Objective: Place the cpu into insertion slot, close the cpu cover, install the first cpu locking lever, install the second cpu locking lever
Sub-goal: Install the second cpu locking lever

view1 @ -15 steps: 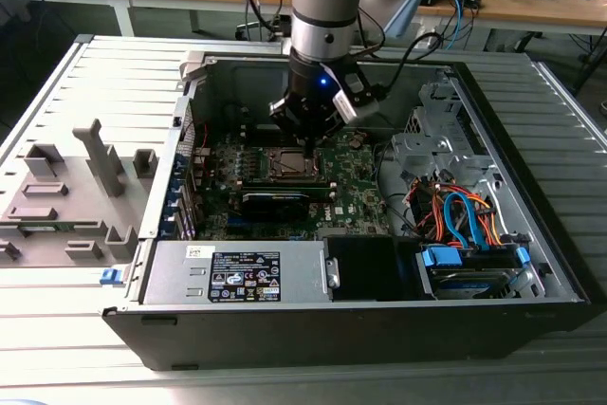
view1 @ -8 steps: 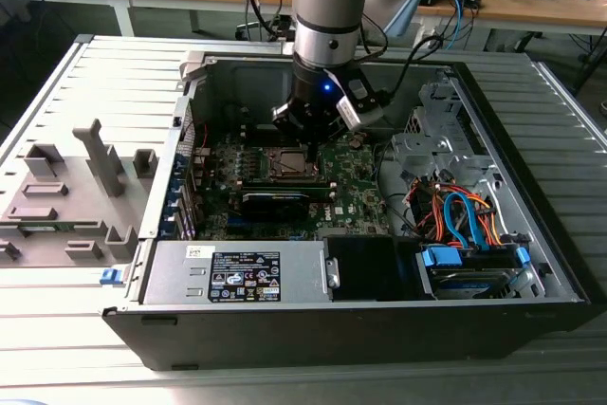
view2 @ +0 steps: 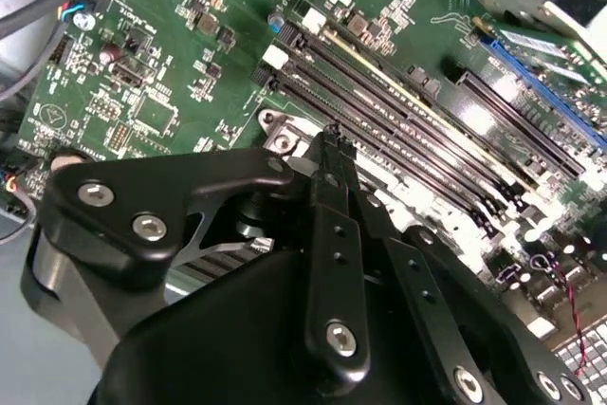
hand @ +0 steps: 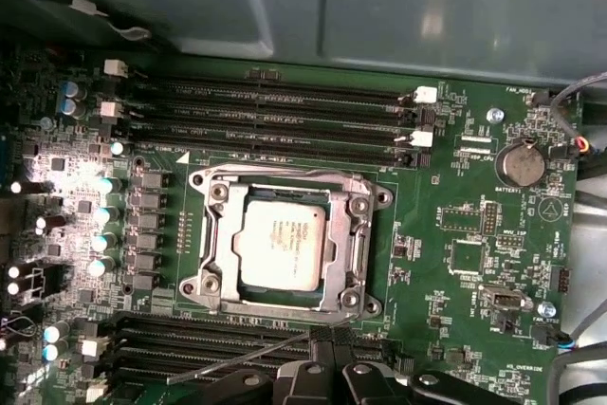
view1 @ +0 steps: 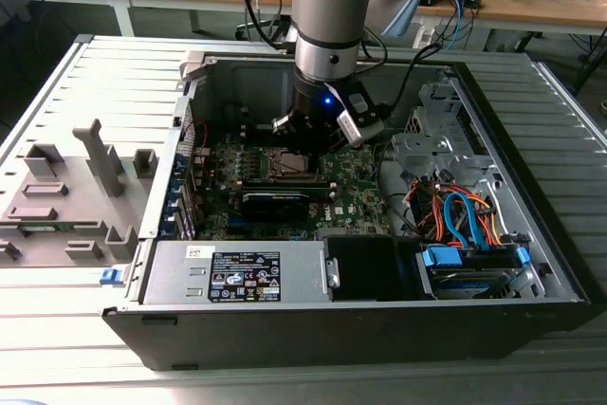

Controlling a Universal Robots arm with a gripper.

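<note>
cpu (hand: 280, 244): flat square chip, dull silver top, seated in the insertion slot (hand: 218, 234)
cpu cover (hand: 356, 239): thin grey metal frame lying over it
gripper (hand: 322, 367): black fingers pressed together, holding nothing, beside the socket
motherboard (hand: 455, 225): green

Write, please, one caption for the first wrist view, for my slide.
The cpu lies in the insertion slot with the cpu cover closed, pincer beside it.

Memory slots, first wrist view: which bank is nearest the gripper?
The bank right at the gripper; the far bank lies beyond the cpu, along the grey case wall.
</note>
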